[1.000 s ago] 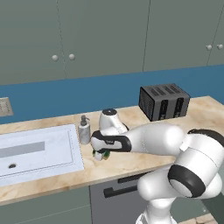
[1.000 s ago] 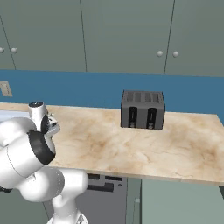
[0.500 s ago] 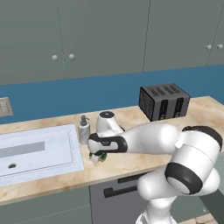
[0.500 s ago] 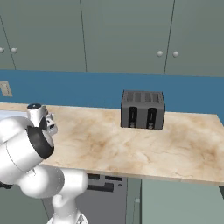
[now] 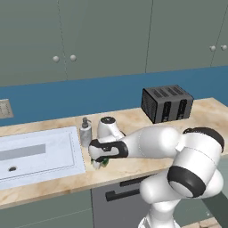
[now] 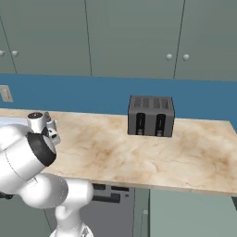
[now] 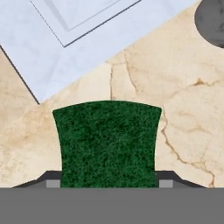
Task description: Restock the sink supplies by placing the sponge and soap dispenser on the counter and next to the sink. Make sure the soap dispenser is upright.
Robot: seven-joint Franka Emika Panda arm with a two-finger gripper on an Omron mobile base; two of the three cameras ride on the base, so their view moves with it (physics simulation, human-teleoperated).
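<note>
No writing, brand or label can be read on anything here: the soap dispenser (image 5: 85,132), the toaster (image 5: 167,103) and the cabinet fronts are all plain. The bench (image 5: 133,122) is a long beige marble-patterned slab with brown veining, running from the sink (image 5: 40,152) at its left end to the right edge of the left base view. Behind it a blue strip of wall (image 5: 67,95) rises to a row of grey-green upper cabinets (image 5: 102,35) with small round knobs, and a pale wall plate (image 5: 5,108) sits on the blue strip above the sink. Below the front edge of the bench are grey-green cabinet fronts and a dark panel with a bar handle (image 5: 120,192). The sink is a wide, shallow, pale basin with a flat rim and a small drain hole. The soap dispenser stands upright on the bench just beside the sink's right rim, toward the back edge. The dark toaster stands well apart from it, near the back edge toward the right end. The gripper (image 5: 99,163) is low over the bench near the front edge, just right of the sink's right rim, pinching the sponge (image 7: 108,142) between its fingertips (image 7: 168,179). In the hand view the sponge's dark green top fills the gap, with the sink's rim corner close beyond it; whether the sponge touches the bench I cannot tell.
</note>
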